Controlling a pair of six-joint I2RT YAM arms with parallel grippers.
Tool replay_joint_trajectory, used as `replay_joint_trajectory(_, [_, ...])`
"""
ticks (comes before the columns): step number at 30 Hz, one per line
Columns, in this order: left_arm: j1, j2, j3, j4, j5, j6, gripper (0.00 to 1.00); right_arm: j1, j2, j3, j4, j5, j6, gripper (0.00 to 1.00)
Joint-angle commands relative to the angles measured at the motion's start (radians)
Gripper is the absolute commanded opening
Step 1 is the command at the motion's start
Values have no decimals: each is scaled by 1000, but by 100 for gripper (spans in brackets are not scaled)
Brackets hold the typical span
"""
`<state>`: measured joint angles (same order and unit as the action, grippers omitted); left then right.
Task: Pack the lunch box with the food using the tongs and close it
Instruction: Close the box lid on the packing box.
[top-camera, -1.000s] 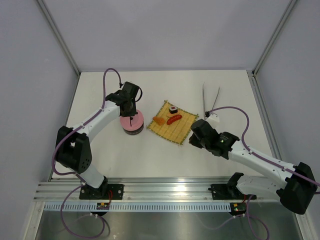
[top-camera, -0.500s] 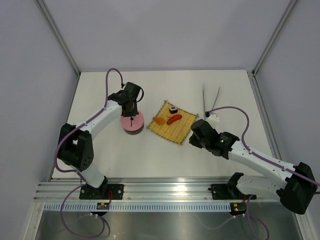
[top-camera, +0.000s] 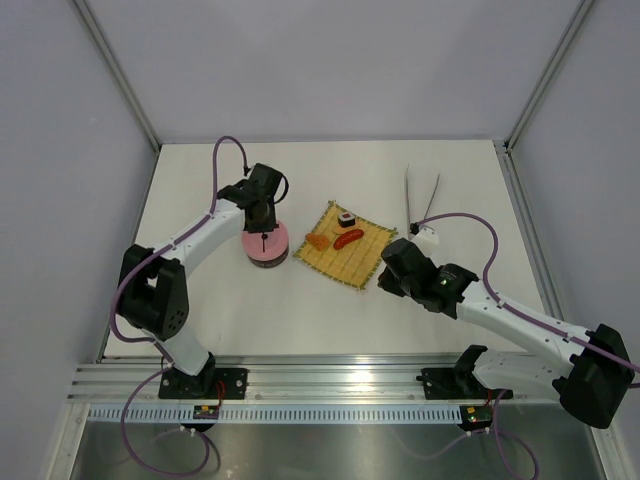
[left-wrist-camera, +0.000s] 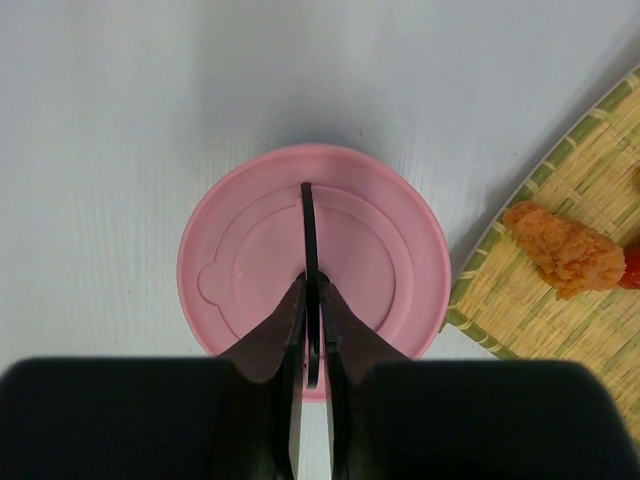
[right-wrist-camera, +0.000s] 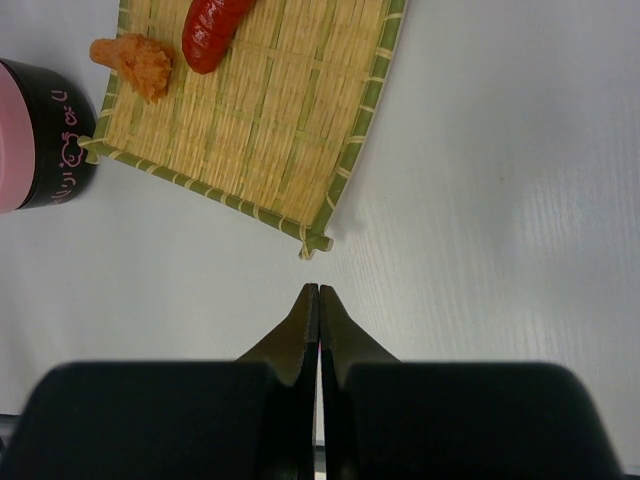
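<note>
The lunch box (top-camera: 266, 257) stands left of the mat, its dark wall (right-wrist-camera: 45, 135) topped by the pink lid (left-wrist-camera: 250, 270). A thin black tab (left-wrist-camera: 309, 225) rises from the lid's middle. My left gripper (left-wrist-camera: 312, 287) hangs straight over the lid, its jaws parted a sliver on either side of the tab. Food lies on the mat: an orange chunk (left-wrist-camera: 565, 250), a red sausage (right-wrist-camera: 212, 25) and a sushi roll (top-camera: 346, 218). The tongs (top-camera: 420, 195) rest at the back right. My right gripper (right-wrist-camera: 318, 290) is shut and holds nothing, just off the mat's near corner.
The square bamboo mat (top-camera: 345, 260) lies tilted at mid-table. Grey walls and metal frame posts (top-camera: 525, 120) close in the table at the back and sides. The right arm's purple cable (top-camera: 480, 225) loops over the table near the tongs.
The left jaws, shut on the lid's tab before, have eased slightly apart. The left arm has barely shifted. The right arm has not moved.
</note>
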<state>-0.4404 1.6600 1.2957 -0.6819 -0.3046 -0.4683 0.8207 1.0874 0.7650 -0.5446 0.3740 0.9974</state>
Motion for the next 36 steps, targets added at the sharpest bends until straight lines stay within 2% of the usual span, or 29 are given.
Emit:
replay_joint_trajectory(1, [-4,29,27,-7,31,-1,16,-8,3,40,14,17,-13,0])
replay_joint_trajectory(2, [-4,23,33,-10,41,0,19,-8,3,39,14,17,-14,0])
replay_joint_trajectory(3, [-4,18,36,-11,61,0,28,-8,3,39,14,17,-16,0])
replay_joint_trajectory(5, [-4,3,50,-16,70,-1,38,-8,5,40,18,17,-19,0])
replay_joint_trajectory(6, [-4,-3,54,-18,71,-1,51,-6,6,42,18,16,-20,0])
replay_joint_trajectory(9, [-4,-17,73,-33,64,0,69,-6,8,42,17,14,-23,0])
replay_joint_trajectory(14, [-4,-23,71,-47,36,-4,89,-9,5,39,18,14,-25,0])
replay_joint_trajectory(19, [-4,13,54,-50,22,-15,90,-8,2,37,21,13,-26,0])
replay_joint_trajectory(28, [-11,109,7,-21,61,-46,80,-8,-1,34,18,6,-31,0])
replay_joint_trajectory(36, [-43,-8,7,-2,-28,-33,73,-8,-21,33,25,13,-32,0])
